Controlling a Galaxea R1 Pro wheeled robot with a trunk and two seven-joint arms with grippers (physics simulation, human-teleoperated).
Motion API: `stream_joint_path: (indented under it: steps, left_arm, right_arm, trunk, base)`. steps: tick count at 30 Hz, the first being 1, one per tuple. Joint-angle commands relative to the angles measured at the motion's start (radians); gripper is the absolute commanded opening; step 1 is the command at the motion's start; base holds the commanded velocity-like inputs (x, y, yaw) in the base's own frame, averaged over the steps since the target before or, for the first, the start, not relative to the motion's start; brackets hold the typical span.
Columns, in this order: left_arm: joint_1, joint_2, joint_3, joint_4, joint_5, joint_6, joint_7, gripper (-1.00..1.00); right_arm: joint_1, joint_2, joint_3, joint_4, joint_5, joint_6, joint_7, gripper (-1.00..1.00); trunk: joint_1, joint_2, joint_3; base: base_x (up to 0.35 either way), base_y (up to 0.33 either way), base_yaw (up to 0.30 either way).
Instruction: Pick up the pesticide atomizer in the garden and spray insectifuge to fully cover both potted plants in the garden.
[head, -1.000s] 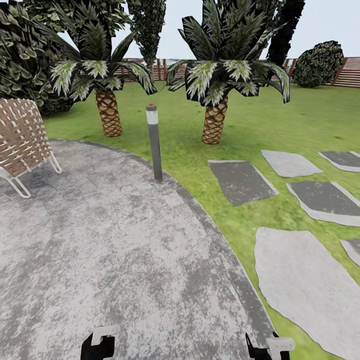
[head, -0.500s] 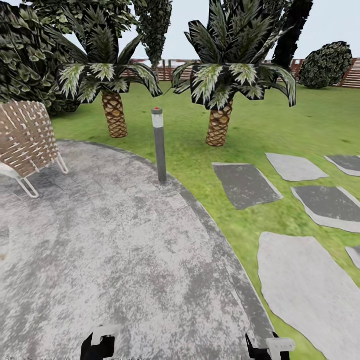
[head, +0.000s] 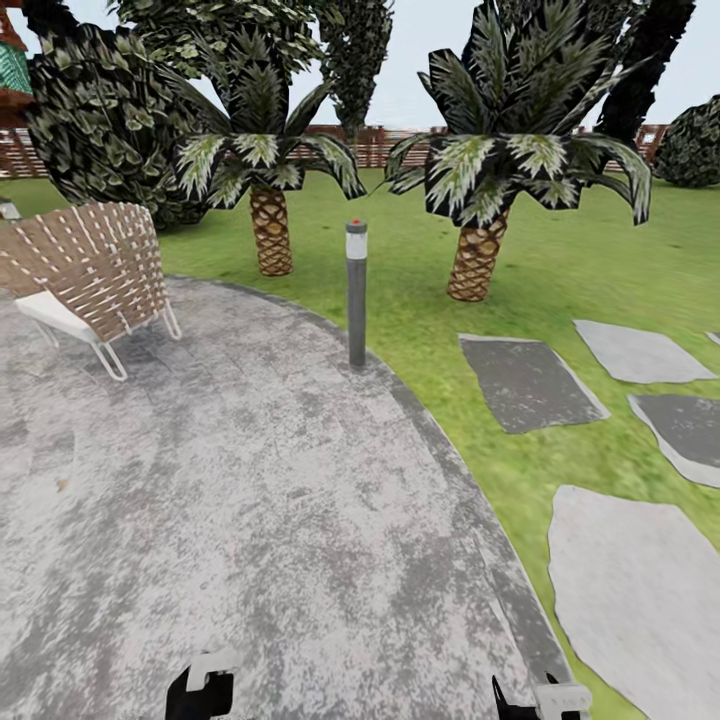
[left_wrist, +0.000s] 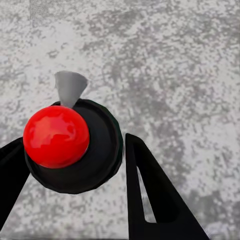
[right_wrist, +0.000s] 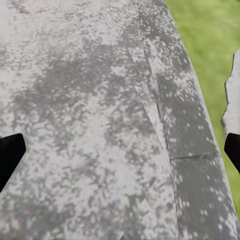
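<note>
Underfoot, mottled grey paved circle (head: 250, 500)

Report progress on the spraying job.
Done: the left gripper appears closed on the atomizer, seen end-on with a red ball and grey nozzle. In hand: the robot is on the paving, right gripper open, facing palms. Left: reach and spray both potted plants.

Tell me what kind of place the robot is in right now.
A garden, outdoors. A mottled grey paved circle is ringed by lawn, with two palms behind a short bollard light, a woven chair, stepping stones and a slatted wooden fence at the back.
</note>
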Motion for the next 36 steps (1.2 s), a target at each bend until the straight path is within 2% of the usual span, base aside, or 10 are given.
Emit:
stream_joint_path:
  steps: [1,7,13,14,17,36]
  left_arm:
    - [-0.001,-0.001,0.003,0.001,0.002,-0.004,0.0,-1.0]
    - [0.0,-0.002,0.004,-0.012,0.001,-0.007,-0.001,-1.0]
    - [0.0,0.001,0.003,-0.014,0.0,-0.008,-0.002,-1.0]
    - [0.0,0.002,0.003,-0.012,0.0,-0.008,-0.002,-1.0]
    - [0.0,0.004,0.003,-0.006,0.0,-0.008,-0.002,-1.0]
    - [0.0,-0.003,0.0,-0.001,0.0,-0.008,-0.003,-1.0]
  right_arm:
    - [0.0,0.0,0.0,0.0,0.001,-0.003,-0.001,1.0]
    - [0.0,0.0,-0.001,-0.001,0.0,-0.003,-0.002,1.0]
    - [0.0,-0.003,0.0,-0.002,0.001,-0.003,0.001,1.0]
    - [0.0,-0.009,-0.002,-0.003,0.0,-0.003,0.001,1.0]
    - [0.0,-0.005,-0.001,-0.002,-0.001,-0.003,0.0,1.0]
    - [0.0,-0.002,-0.001,0.001,0.001,-0.003,0.0,1.0]
  trunk:
    - [0.0,0.0,0.0]
    - [0.0,0.0,0.007]
    - [0.0,0.0,0.009]
    - [0.0,0.0,0.009]
    - [0.0,0.0,0.009]
    - [0.0,0.0,0.009]
  base:
    - [0.0,0.0,0.204]
    - [0.0,0.0,0.197]
    - [0.0,0.0,0.043]
    - [0.0,0.0,0.0]
    - [0.0,0.0,0.138]
    - [0.0,0.0,0.276]
